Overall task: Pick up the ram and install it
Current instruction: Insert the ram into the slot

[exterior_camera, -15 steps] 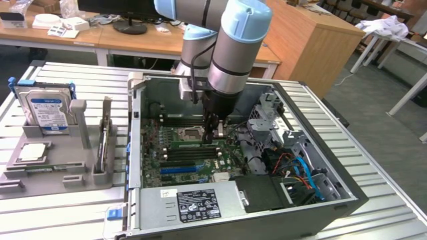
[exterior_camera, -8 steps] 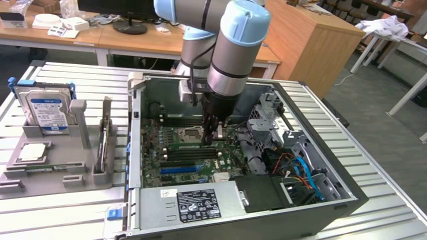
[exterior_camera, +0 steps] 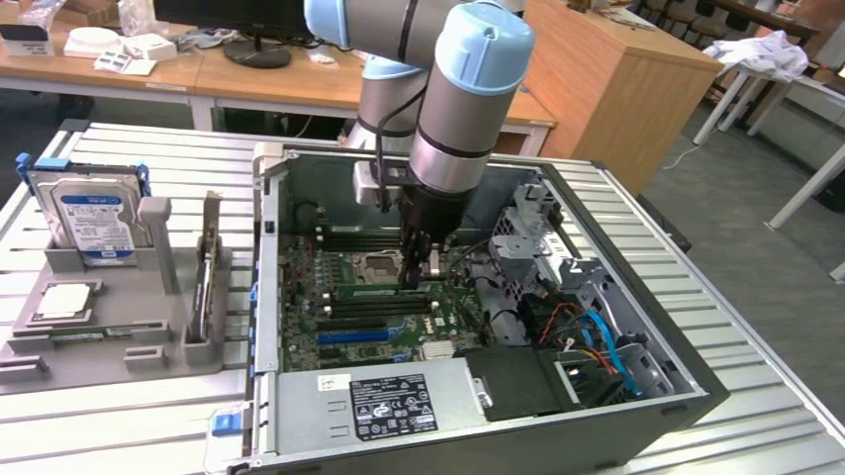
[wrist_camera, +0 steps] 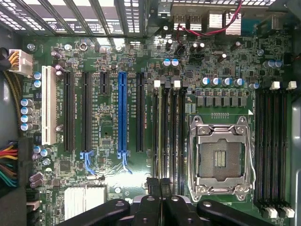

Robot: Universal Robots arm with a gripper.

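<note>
The ram [exterior_camera: 380, 291] is a thin green stick standing on edge in a memory slot on the motherboard [exterior_camera: 336, 341], beside the empty CPU socket [wrist_camera: 220, 157]. In the wrist view the ram [wrist_camera: 159, 136] shows edge-on as a pale green line in its slot. My gripper [exterior_camera: 425, 277] reaches down into the open computer case. Its black fingers are shut, and the tips [wrist_camera: 160, 184] meet right over one end of the stick. Whether they pinch the ram or only rest on its top edge I cannot tell.
The case wall [exterior_camera: 660, 327], drive cage [exterior_camera: 528, 233] and a bundle of blue and orange cables [exterior_camera: 595, 341] crowd the exterior view's right. A power supply [exterior_camera: 383, 406] lies in front. On the left, a grey holder tray [exterior_camera: 119, 336] carries a hard drive [exterior_camera: 93, 223] and a square chip [exterior_camera: 59, 302].
</note>
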